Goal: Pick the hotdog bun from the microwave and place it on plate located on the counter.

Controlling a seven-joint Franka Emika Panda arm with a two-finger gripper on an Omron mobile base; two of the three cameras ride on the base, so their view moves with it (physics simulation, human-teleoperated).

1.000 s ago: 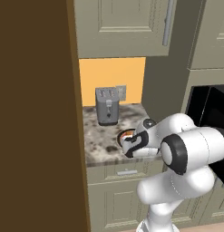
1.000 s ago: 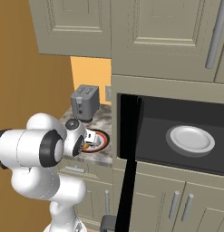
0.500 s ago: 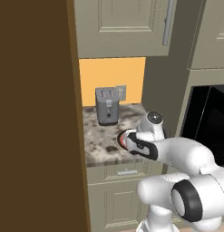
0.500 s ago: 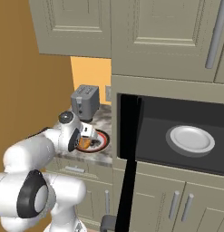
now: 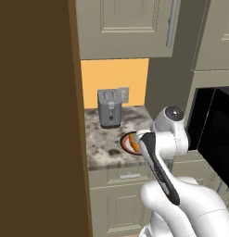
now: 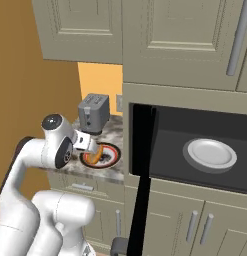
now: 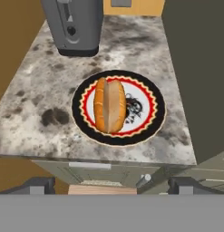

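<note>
You were looking at a home kitchen here: beige cabinets (image 6: pixel 195 40) up top and drawers below, a speckled stone counter (image 7: pixel 36 113) with a grey toaster (image 5: pixel 109 108), plus a built-in black microwave (image 6: pixel 195 150) with a white plate (image 6: pixel 210 153) inside.

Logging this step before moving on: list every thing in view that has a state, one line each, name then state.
hotdog bun: lying on the plate, free of the jaws.
plate: flat on the counter, holding the bun.
microwave: door swung open, a plain white plate inside.
white plate: lying flat in the microwave.
toaster: upright at the back of the counter.
gripper: open, above the plate, holding nothing.
</note>
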